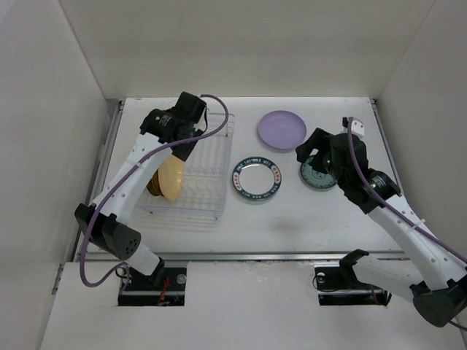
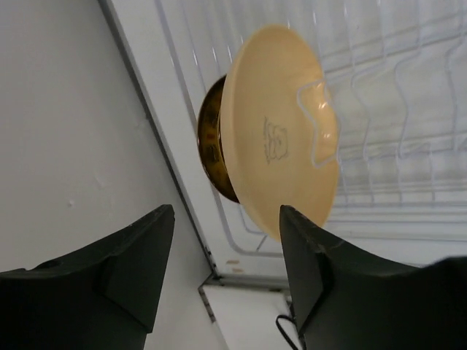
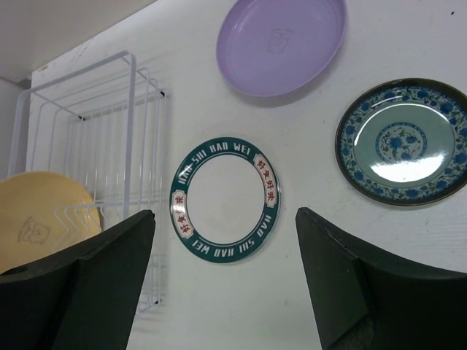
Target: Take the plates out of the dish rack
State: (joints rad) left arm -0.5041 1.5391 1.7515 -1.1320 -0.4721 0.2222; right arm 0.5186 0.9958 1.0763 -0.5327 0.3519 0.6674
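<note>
The white wire dish rack point(image 1: 201, 171) stands at the left. A yellow-tan plate point(image 1: 173, 179) stands on edge in it, with a dark brown-gold plate point(image 1: 154, 187) right behind. My left gripper point(image 1: 177, 144) is open and empty, just above these plates; in the left wrist view the yellow-tan plate point(image 2: 281, 131) and the brown-gold plate point(image 2: 210, 146) lie beyond my gripper point(image 2: 226, 248). The lavender plate point(image 1: 282, 129), the teal lettered-rim plate point(image 1: 257, 179) and the teal patterned plate point(image 1: 319, 175) lie flat on the table. My right gripper point(image 1: 312, 154) is open, empty, above the patterned plate. No orange plate shows.
White walls close in the table on the left, back and right. The rack sits near the table's left edge point(image 2: 186, 182). In the right wrist view, the rack point(image 3: 109, 124), lettered plate point(image 3: 225, 197), lavender plate point(image 3: 281, 40) and patterned plate point(image 3: 403, 142) lie below my right gripper point(image 3: 225, 219).
</note>
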